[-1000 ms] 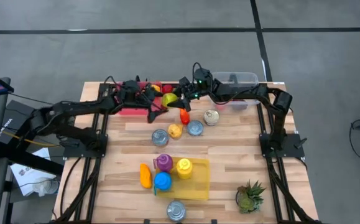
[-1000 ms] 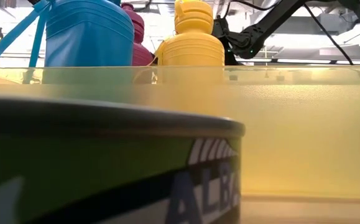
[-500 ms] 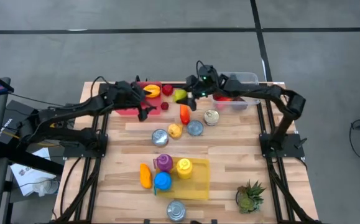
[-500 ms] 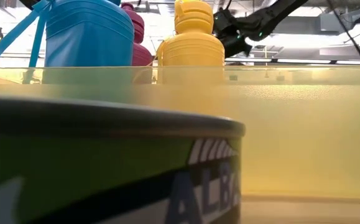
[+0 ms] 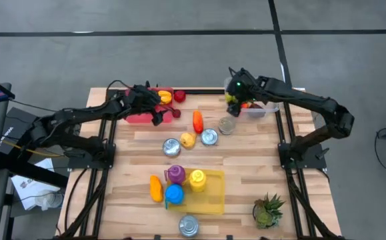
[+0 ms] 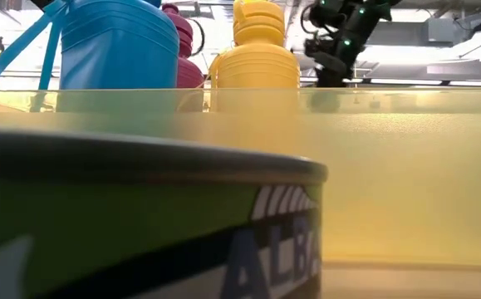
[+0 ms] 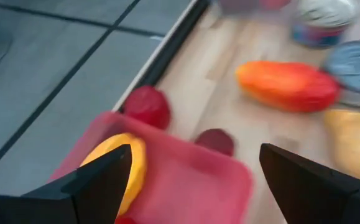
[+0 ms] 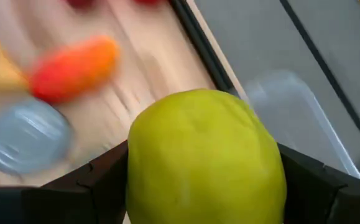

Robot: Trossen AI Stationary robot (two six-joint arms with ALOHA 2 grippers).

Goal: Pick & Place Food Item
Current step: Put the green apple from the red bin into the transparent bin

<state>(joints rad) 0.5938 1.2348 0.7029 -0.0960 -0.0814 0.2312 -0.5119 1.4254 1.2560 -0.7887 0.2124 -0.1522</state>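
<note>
Wooden table [image 5: 246, 160] fills the middle of the high view, and both dark arms reach across its upper part. Since a second ago the right arm has swung from upper centre toward the upper right, so that it is now bent in an arc over the clear container [image 5: 265, 107] at the table's upper right edge. The right gripper [image 5: 233, 100] sits at that container's left end, its fingers clamped around a yellow-green fruit [image 8: 206, 155] (it fills most of the right wrist view). The left arm has pulled back leftward and stretches low from the left edge. The left gripper [image 5: 158, 115] hangs over the right end of the red tray [image 5: 136, 117] in the upper left, its fingers spread wide and holding nothing. A yellow piece [image 7: 119, 169] lies in the tray. Left behind on the wood between the two grippers is an orange-red fruit [image 5: 197, 121], with cans and a yellow fruit [image 5: 188, 140] just below it.
</note>
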